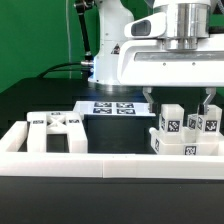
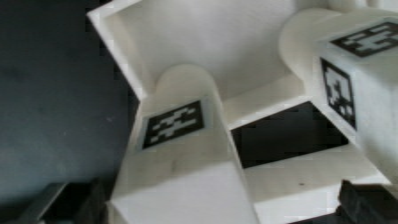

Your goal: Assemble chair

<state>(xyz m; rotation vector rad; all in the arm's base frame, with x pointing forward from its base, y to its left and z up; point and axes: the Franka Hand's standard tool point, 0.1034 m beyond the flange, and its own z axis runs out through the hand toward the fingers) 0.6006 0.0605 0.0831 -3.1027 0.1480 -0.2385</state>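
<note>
A cluster of white chair pieces (image 1: 185, 132) with black-and-white tags stands at the exterior view's right, just behind the border rail. My gripper (image 1: 178, 100) hangs straight over it, fingers spread wide, one on each side of the left upright piece. In the wrist view a long white tagged bar (image 2: 175, 130) runs between the dark fingertips (image 2: 356, 203), and a second tagged piece (image 2: 356, 60) stands beside it over a flat white panel (image 2: 205, 40). My gripper (image 2: 210, 208) looks open and grips nothing. Another white tagged chair piece (image 1: 55, 130) lies at the exterior view's left.
The long low white border rail (image 1: 110, 163) runs across the front. The marker board (image 1: 113, 108) lies on the black table behind the parts. The robot's white base (image 1: 110, 60) and cables stand at the back before a green wall.
</note>
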